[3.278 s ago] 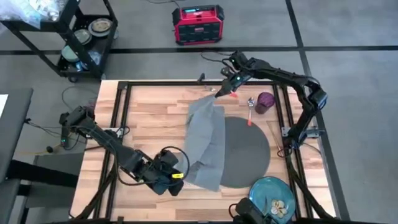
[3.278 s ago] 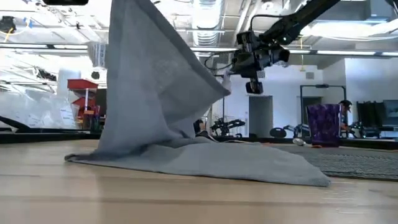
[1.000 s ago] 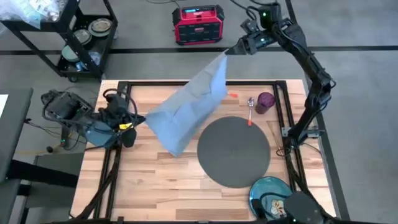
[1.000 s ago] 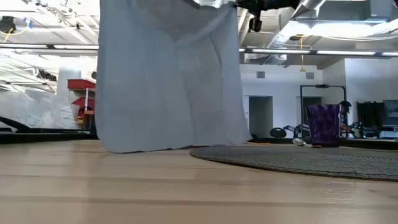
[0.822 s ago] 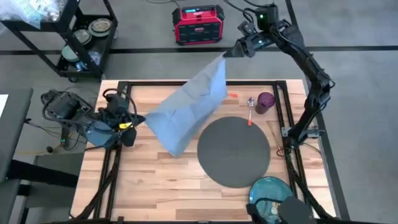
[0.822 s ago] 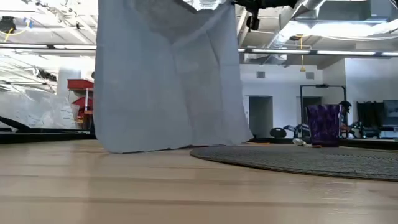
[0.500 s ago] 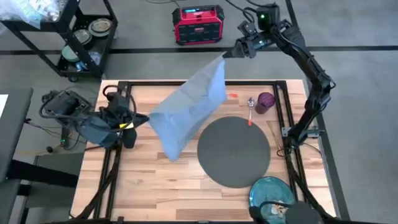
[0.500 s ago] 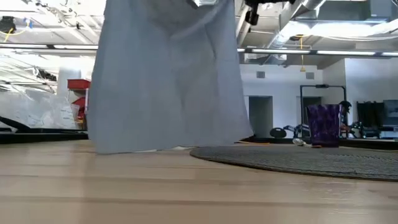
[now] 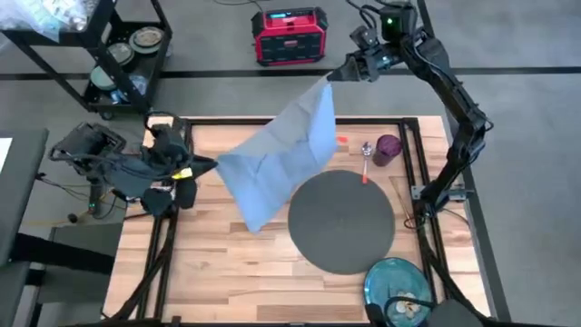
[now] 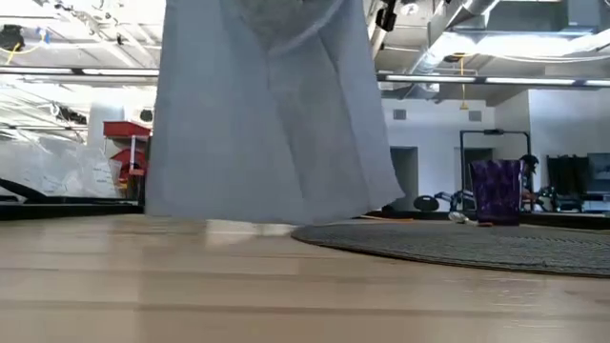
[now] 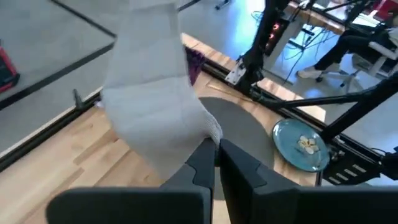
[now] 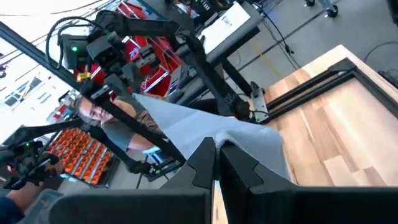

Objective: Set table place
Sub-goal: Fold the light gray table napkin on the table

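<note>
— Up high, what do the grippers hold?

— Both pinch the grey cloth napkin (image 9: pixel 277 159). The right gripper (image 9: pixel 330 77), on its dark jointed arm beyond the far edge of the table (image 9: pixel 227 272), has its fingers pressed together on one corner; the left gripper (image 9: pixel 212 164), over the table's left side, clamps another corner between its dark fingers (image 11: pixel 200 163).

— And the napkin's shape?

— It is stretched between the two as a slanted sheet with soft fold lines. In the low view it hangs like a curtain (image 10: pixel 267 114), its lower edge just above the light wood planks.

— What lies beneath?

— A round dark grey mat (image 9: pixel 341 221), flat and finely textured, sits right of centre on the plank top. Behind it stands a small purple cup (image 9: pixel 388 148), and just beside the cup lies a spoon (image 9: pixel 365 160) with an orange handle. A blue-green patterned plate (image 9: pixel 398 286) rests at the near right corner, apart from the mat.

— Anything beyond the table?

— A black cart (image 9: pixel 113 54) with dishes at far left, and a red box (image 9: pixel 289 36) on the grey floor.
</note>
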